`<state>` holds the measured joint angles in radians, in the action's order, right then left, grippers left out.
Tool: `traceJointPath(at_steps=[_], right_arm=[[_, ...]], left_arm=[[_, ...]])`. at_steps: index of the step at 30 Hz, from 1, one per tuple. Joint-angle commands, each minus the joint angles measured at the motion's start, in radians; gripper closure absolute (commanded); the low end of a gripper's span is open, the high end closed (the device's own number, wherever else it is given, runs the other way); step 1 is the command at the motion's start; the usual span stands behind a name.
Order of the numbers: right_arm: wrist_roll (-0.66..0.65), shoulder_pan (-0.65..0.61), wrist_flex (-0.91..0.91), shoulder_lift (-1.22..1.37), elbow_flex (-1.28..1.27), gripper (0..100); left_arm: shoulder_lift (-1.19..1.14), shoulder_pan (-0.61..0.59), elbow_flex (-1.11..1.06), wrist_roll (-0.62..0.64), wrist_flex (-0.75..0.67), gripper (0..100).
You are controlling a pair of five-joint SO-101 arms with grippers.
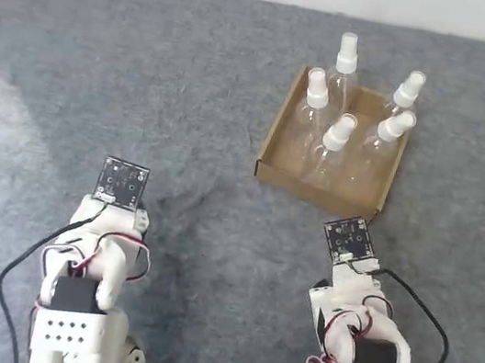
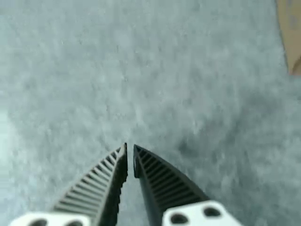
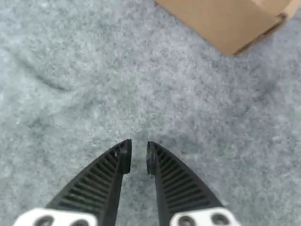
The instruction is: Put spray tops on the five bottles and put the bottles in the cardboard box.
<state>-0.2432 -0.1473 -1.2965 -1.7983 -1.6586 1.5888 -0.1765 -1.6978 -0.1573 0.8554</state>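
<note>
Several clear bottles, each with a white spray top, stand upright inside the shallow cardboard box [image 1: 275,126] at the back right of the grey carpet; one of them [image 1: 335,143] is near the box's front wall. My left gripper [image 2: 130,149] hangs shut and empty over bare carpet, well to the left of the box. My right gripper [image 3: 138,146] is also shut on nothing, just in front of the box's near corner [image 3: 225,19]. Both arms are drawn back at the front edge, the left arm [image 1: 105,252] and the right arm [image 1: 354,321].
Grey carpet [image 1: 147,82] covers the whole work surface. A strip of the box's edge [image 2: 291,33] is visible in the left wrist view. Black cables loop beside each arm's base.
</note>
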Motion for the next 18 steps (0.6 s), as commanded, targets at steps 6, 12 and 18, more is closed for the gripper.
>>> traceJointPath(at_steps=[6, 12, 18], right_arm=[[-0.011, 0.004, -0.008, -0.013, -0.025, 97.7], [-0.011, 0.004, -0.008, -0.013, -0.025, 97.7], [-0.011, 0.004, -0.008, -0.013, -0.025, 97.7]], left_arm=[[0.015, 0.002, 0.005, -0.002, 0.087, 99], [0.015, -0.005, 0.005, 0.054, 0.087, 99], [0.015, -0.005, 0.005, 0.055, 0.087, 99]])
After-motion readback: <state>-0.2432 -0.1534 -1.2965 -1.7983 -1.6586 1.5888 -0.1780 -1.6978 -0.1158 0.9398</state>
